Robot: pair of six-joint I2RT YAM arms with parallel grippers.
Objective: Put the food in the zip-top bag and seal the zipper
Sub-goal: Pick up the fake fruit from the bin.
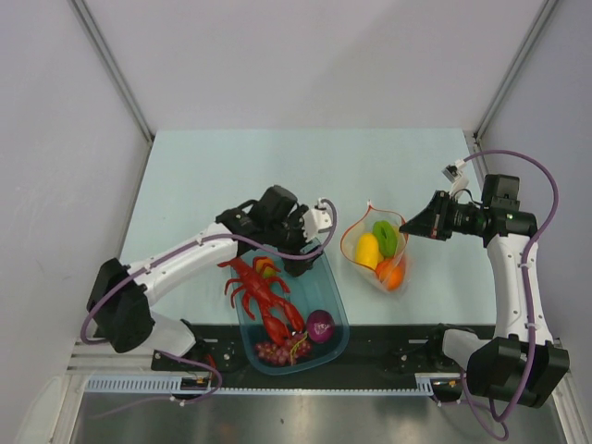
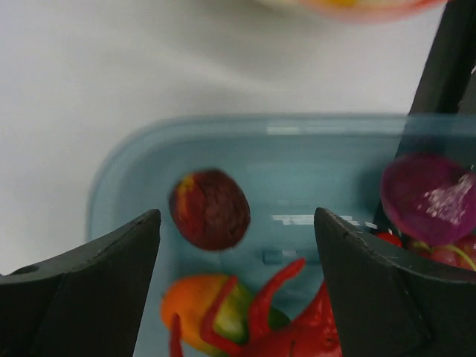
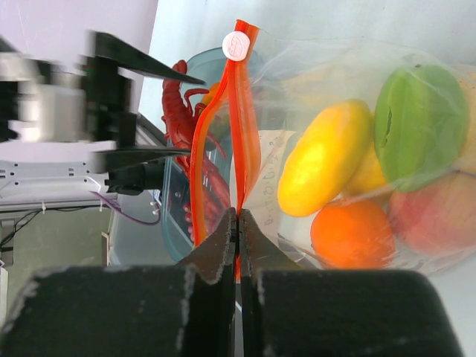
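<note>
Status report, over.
Left gripper open over translucent blue tub, dark red round fruit below. Right gripper shut on clear bag's red zipper strip; mouth open. Red toy lobster crowds tub.

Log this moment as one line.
left end effector: open above blue tub, dark red fruit below | right end effector: shut on zipper | bag: toy fruits inside, mouth open

Overhead camera looks down; both close wrist views share the blue tub (image 2: 297,178).
</note>
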